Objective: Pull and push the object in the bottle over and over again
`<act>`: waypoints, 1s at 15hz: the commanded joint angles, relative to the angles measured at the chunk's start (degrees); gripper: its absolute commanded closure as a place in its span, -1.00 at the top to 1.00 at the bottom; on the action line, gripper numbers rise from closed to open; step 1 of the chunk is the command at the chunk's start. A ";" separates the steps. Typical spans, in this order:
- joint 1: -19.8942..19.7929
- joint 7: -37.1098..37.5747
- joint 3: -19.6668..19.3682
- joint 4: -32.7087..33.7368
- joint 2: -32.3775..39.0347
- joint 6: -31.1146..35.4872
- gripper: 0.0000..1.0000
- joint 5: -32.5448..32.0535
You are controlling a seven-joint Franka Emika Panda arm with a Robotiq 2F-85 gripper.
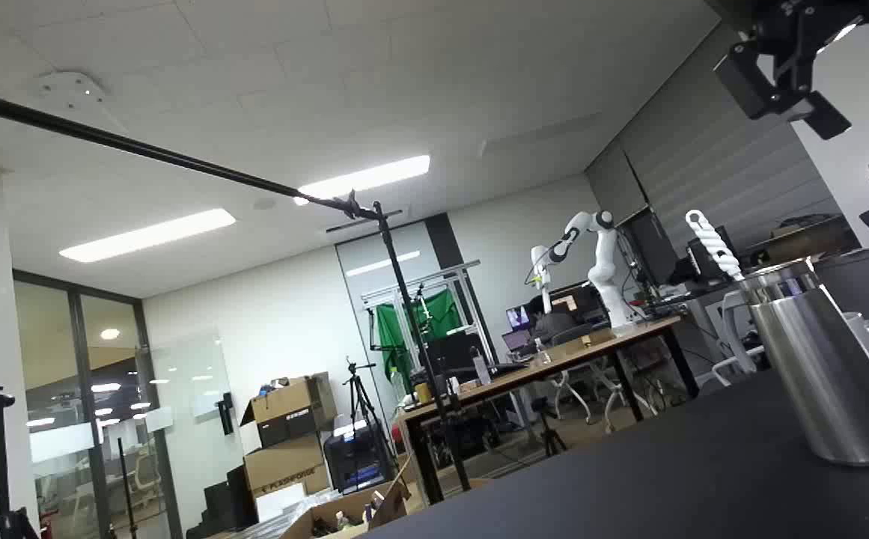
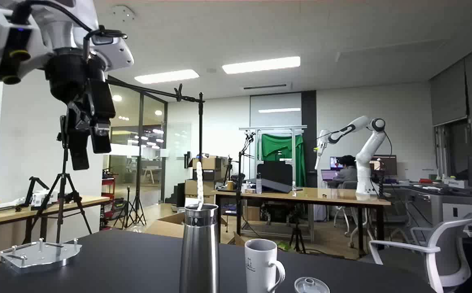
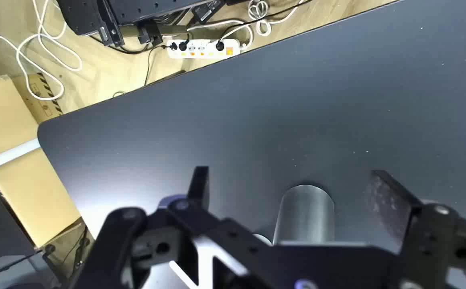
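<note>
Cardboard (image 1: 284, 463) is showing us "FLASHFORGE" in an exterior view only; our claw (image 3: 289, 176) is gaping, empty, above the bottle (image 2: 200, 252).

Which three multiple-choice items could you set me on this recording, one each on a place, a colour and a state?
1. Where is the white twisted stick?
A. Flat on the tabletop
B. Partly inside the metal bottle, top sticking out
C. On the floor

2. What colour is the mug near the bottle?
A. White
B. Green
C. Red

3. What state is the gripper in?
A. Shut on the stick
B. Shut on the bottle
C. Open, gripping nothing

Right letters:
1. B: an exterior view shows the stick rising out of the bottle's mouth.
2. A: its outside shows white in an exterior view.
3. C: the wrist view shows its jaws wide apart, and both exterior views show it apart from stick and bottle.
</note>
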 commanded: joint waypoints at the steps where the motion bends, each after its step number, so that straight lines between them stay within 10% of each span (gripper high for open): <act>1: 0.92 0.60 -0.92 0.09 0.26 -0.17 1.00 -0.76; 15: 1.66 -8.65 -5.41 4.22 6.28 2.00 1.00 -0.83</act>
